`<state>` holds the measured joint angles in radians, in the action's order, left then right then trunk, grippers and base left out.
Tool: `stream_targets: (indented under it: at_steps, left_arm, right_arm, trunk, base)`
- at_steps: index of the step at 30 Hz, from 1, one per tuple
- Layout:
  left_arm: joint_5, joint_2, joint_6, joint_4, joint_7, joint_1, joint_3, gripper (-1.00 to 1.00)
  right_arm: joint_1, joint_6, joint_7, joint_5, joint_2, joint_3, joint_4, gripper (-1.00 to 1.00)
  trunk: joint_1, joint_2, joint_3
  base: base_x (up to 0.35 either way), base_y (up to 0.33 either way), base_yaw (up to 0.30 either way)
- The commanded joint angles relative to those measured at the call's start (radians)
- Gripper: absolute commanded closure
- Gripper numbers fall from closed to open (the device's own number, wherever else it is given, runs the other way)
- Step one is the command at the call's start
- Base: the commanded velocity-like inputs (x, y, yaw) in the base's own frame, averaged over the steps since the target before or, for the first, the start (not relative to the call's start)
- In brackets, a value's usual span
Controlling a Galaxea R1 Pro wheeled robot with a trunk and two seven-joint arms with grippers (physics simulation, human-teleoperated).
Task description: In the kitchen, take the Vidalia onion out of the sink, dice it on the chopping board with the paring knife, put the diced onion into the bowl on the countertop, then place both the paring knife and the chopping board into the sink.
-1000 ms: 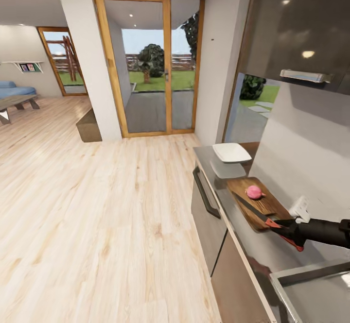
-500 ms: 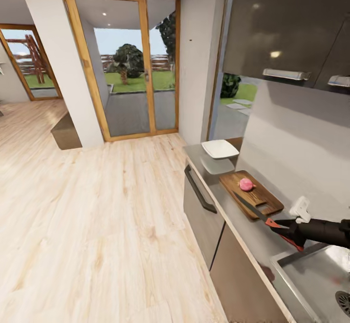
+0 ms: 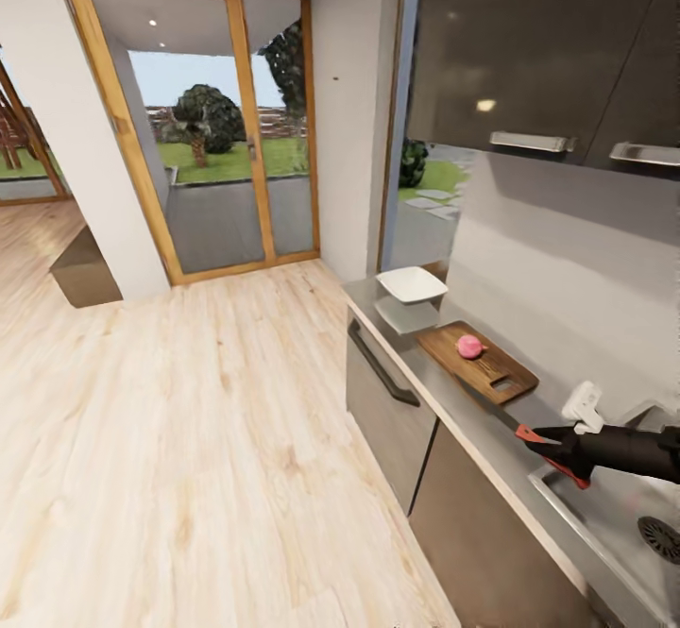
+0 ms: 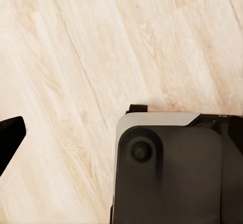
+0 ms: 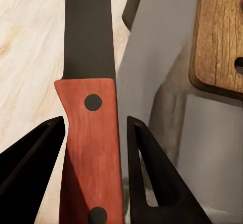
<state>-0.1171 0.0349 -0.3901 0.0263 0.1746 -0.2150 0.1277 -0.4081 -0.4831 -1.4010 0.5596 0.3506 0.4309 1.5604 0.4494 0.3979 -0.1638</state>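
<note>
In the head view my right gripper (image 3: 565, 453) is shut on the paring knife (image 3: 527, 435), holding it over the countertop (image 3: 442, 394) beside the sink (image 3: 604, 513). The dark blade points toward the chopping board (image 3: 491, 371). The pinkish Vidalia onion (image 3: 469, 347) lies whole on the board's far half. Beyond the board stands the white bowl (image 3: 412, 284). In the right wrist view the red handle of the knife (image 5: 91, 148) sits between my two black fingers (image 5: 152, 178), with a corner of the board (image 5: 220, 37) ahead. One black fingertip (image 4: 10, 138) of my left gripper hangs over the wooden floor.
Dark wall cabinets (image 3: 529, 52) hang over the counter. A white fitting (image 3: 584, 407) sticks out at the wrist of my right arm. Base cabinets with a bar handle (image 3: 382, 364) face open wooden floor (image 3: 208, 420). A glazed door (image 3: 208, 137) stands at the back.
The head camera has swung to the right, so board, bowl and door sit further left in the picture and the sink's drain shows. The knife stays in my right gripper, its blade now off the board.
</note>
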Motion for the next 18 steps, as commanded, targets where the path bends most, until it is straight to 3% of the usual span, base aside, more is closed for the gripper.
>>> stream_targets:
  at_steps: [1,11,18]
  left_arm:
    - [-0.01,0.0,-0.006,0.003,0.001,-0.001,0.009,-1.0]
    - [-0.01,0.0,-0.005,0.003,0.002,-0.001,0.009,-1.0]
    - [-0.01,0.0,-0.005,0.003,0.002,-0.001,0.009,-1.0]
  right_arm:
    - [-0.002,-0.012,-0.009,0.005,0.0,0.0,0.001,1.0]
    - [-0.002,-0.012,-0.009,0.005,-0.001,0.0,0.001,1.0]
    - [-0.002,-0.013,-0.009,0.005,-0.002,0.0,0.001,1.0]
  trunk:
    - [0.001,0.002,-0.002]
    - [0.001,0.002,-0.002]
    - [0.001,0.002,-0.002]
  base:
    - [0.0,0.291,-0.219]
    - [0.001,0.291,-0.216]
    - [0.11,0.29,-0.198]
